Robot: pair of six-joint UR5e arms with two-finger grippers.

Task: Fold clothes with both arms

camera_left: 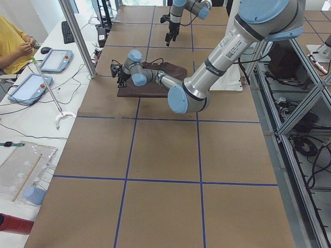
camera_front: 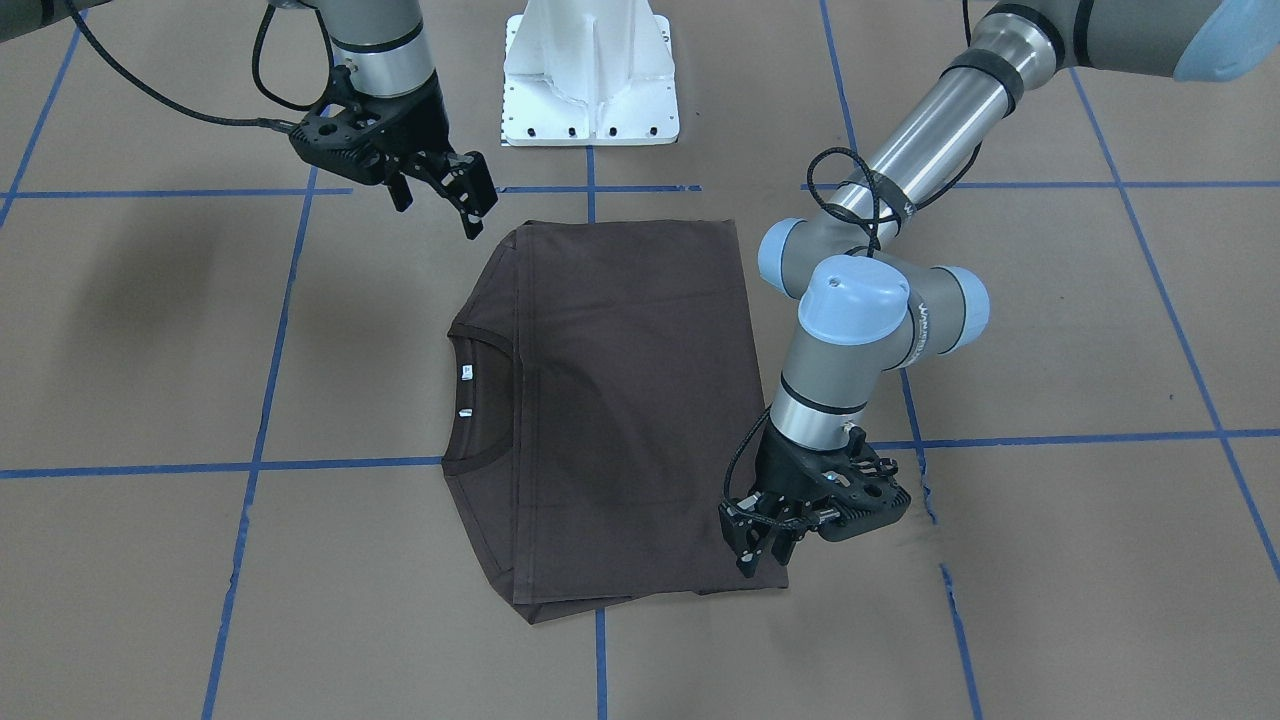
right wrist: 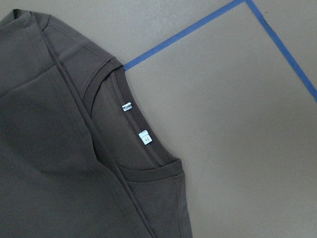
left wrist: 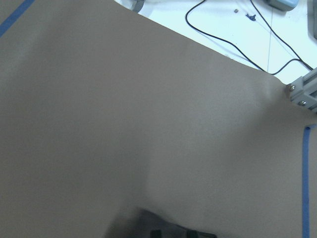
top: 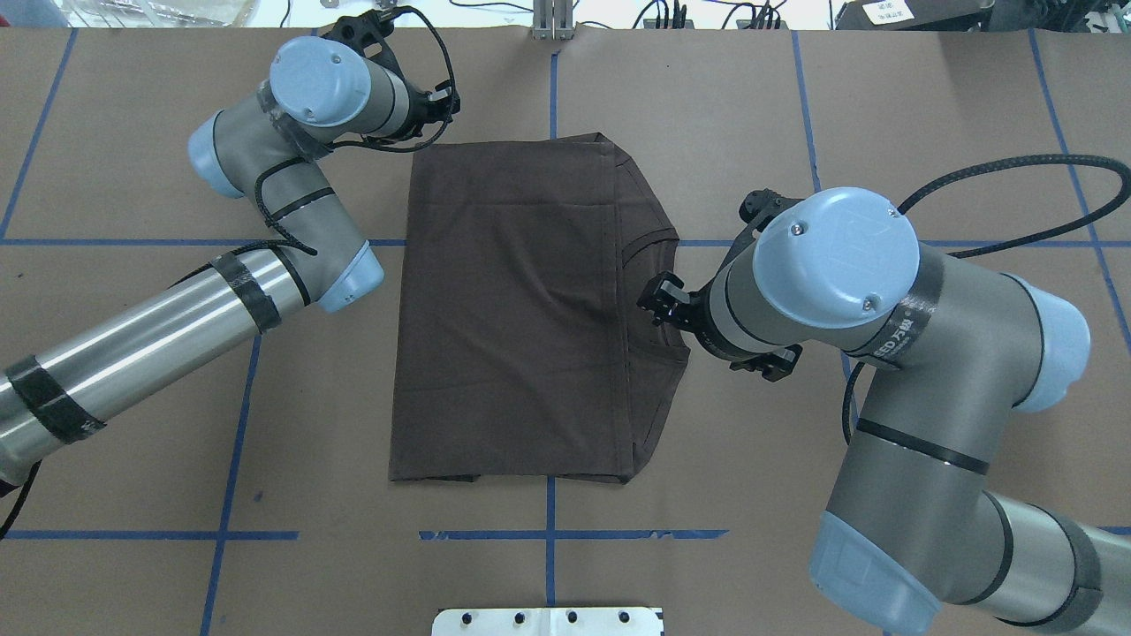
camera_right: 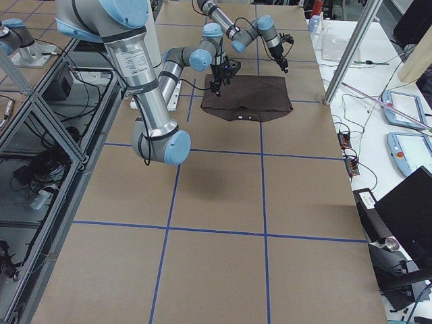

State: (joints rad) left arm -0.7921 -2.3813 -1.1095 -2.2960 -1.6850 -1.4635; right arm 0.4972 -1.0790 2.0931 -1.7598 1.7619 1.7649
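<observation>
The dark brown-grey T-shirt (camera_front: pixel 630 400) lies folded flat as a rectangle mid-table, also in the overhead view (top: pixel 512 309). Its ribbed collar (camera_front: pixel 480 400) with white labels (right wrist: pixel 143 137) faces the robot's right side. My left gripper (camera_front: pixel 762 552) is low at the shirt's far corner on the robot's left, fingertips slightly apart, holding no cloth. My right gripper (camera_front: pixel 438 218) is open and empty, raised above the table near the shirt's collar on the robot's right. The right wrist view looks down on the collar from a height. The left wrist view shows mostly bare paper.
The white pedestal base (camera_front: pixel 590 80) stands at the robot's edge of the table. Blue tape lines (camera_front: pixel 300 465) grid the brown paper. An operator (camera_left: pixel 13 46) and tablets (camera_left: pixel 31 85) are at a side table beyond a metal pole (camera_left: pixel 77 36).
</observation>
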